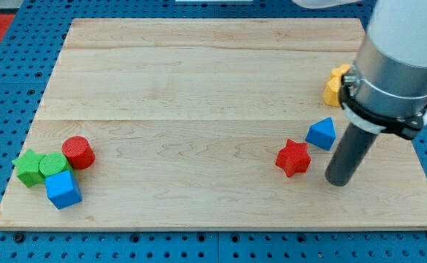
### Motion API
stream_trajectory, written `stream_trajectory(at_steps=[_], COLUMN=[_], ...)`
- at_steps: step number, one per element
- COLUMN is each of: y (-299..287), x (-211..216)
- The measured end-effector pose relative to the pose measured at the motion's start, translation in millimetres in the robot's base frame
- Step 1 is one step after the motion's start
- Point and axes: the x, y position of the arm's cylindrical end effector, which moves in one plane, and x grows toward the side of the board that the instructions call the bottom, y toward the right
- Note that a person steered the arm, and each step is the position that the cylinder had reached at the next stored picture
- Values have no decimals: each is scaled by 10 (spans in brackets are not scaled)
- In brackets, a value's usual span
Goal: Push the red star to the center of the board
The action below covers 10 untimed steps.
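Note:
The red star (293, 158) lies on the wooden board (198, 95), right of the middle and toward the view's bottom. My tip (339, 180) rests on the board just right of the star and slightly below it, with a small gap between them. A blue triangular block (321, 134) sits just above and right of the star, close to the rod. The arm's grey body covers the board's upper right.
A yellow block (335, 85) sits at the right edge, partly hidden by the arm. At the lower left a red cylinder (77, 153), a green cylinder (53, 165), a green star (28, 167) and a blue cube (63, 189) are clustered together.

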Motion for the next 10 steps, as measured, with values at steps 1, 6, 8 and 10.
stream_trajectory(at_steps=[1, 6, 8, 10], y=[-586, -1267, -993, -2223], x=[-59, -1374, -1013, -1361])
